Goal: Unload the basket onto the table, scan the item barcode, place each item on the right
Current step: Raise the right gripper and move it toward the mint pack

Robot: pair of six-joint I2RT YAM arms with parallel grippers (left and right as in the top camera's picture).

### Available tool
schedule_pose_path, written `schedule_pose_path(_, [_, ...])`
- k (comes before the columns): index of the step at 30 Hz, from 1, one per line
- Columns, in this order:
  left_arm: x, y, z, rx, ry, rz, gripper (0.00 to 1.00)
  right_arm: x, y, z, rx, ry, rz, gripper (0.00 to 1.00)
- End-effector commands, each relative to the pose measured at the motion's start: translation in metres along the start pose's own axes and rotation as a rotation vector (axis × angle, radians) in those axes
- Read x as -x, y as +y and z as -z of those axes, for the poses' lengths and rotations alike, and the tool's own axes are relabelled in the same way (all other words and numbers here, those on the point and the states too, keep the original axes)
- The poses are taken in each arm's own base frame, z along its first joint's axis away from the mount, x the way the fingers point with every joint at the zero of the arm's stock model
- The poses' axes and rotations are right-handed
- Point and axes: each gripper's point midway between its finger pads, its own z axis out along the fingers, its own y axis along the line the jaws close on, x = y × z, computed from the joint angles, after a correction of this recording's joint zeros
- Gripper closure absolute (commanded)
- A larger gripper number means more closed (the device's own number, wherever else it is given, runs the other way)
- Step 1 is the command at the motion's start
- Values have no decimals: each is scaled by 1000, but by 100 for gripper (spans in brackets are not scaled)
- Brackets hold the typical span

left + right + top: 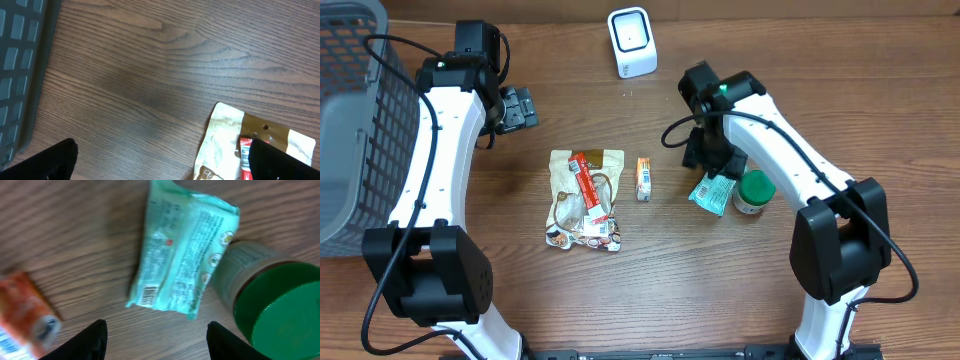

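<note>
A teal packet (182,270) lies flat on the wooden table with a small barcode (149,294) at its lower left corner. My right gripper (157,342) hovers just behind it, open, with nothing between its dark fingers (92,340). From overhead, the right gripper (704,157) sits directly behind the teal packet (712,193). The white scanner (632,42) stands at the back of the table. My left gripper (517,108) is open over bare wood at the back left, and in the left wrist view the left gripper (165,165) holds nothing.
A green-lidded jar (754,191) touches the packet's right side. A small orange box (643,178) and a beige pouch (585,198) with a red item on it lie mid-table. A grey wire basket (350,120) fills the left edge.
</note>
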Motion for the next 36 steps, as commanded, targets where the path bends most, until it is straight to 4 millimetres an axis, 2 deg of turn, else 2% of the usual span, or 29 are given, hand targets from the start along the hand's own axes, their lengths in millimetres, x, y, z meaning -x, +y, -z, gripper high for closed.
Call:
schedule_pose_path(1, [6, 0, 11, -1, -33, -20, 0, 1, -9, -6, -48, -16, -18, 35])
schedule_pose_path(20, [6, 0, 11, -1, -33, -20, 0, 0, -24, -5, -122, -28, -22, 35])
schedule_pose_path(26, [6, 0, 11, -1, -33, -20, 0, 5, -13, -6, -74, -47, -27, 34])
schedule_pose_path(28, [6, 0, 11, -1, -33, -20, 1, 10, -7, -6, -48, -64, -29, 20])
schedule_pose_path(29, [6, 0, 11, -1, -33, -20, 0, 12, -5, -6, -40, -73, -30, 1])
schedule_pose_path(30, [6, 0, 11, -1, -33, -20, 0, 12, -4, -6, -40, -74, -31, 0])
schedule_pose_path(33, [6, 0, 11, -1, -33, -20, 0, 12, -5, -6, -39, -74, -31, 0])
schedule_pose_path(34, [6, 0, 11, -1, -33, -20, 0, 11, -6, -6, -44, -70, -31, 3])
schedule_pose_path(35, [6, 0, 11, -1, -33, -20, 0, 11, -6, -6, -46, -68, -31, 11])
schedule_pose_path(36, [6, 0, 11, -1, -33, -20, 0, 11, -7, -6, -48, -67, -31, 14])
